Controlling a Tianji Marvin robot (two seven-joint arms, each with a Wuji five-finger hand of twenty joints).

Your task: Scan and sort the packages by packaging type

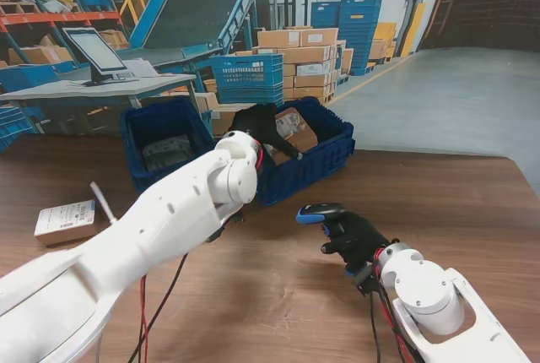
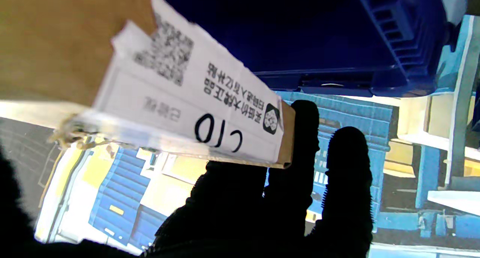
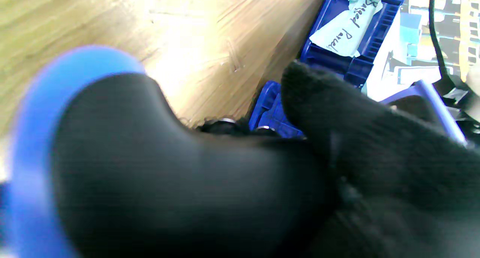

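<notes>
My left hand (image 1: 263, 129) is clamped on a small brown cardboard box with a white printed label (image 1: 294, 129), held over the right-hand dark blue plastic crate (image 1: 333, 156) at the far edge of the brown wooden table (image 1: 456, 203). In the left wrist view the cardboard box (image 2: 112, 59) sits against my black-gloved fingers (image 2: 300, 145), label side facing the camera, with the crate wall (image 2: 393, 36) behind it. My read: the box is light and stiff, plain cardboard that is not slippery, corners that could crush if squeezed hard. Best hold is across two opposite flat faces, clear of the label and its taped edge, which looks frayed at one corner. My right hand (image 1: 354, 236) is closed round a black handheld scanner with a blue head (image 1: 319, 214), near the table's right side, nearer to me than the crates. In the right wrist view the scanner's black body fills the lower middle of the frame, its blue rim at the left, blurred. Containers: the right crate has no other brown box in view. The left-hand dark blue plastic crate (image 1: 139, 156) holds grey bagged parcels (image 1: 166, 150). The right wrist view shows a white handwritten paper tag (image 3: 347, 27) on a crate wall; it seems to read "Bagged Parcel". A flat white labelled package (image 1: 66, 219) lies near the table's left edge, unsorted.
</notes>
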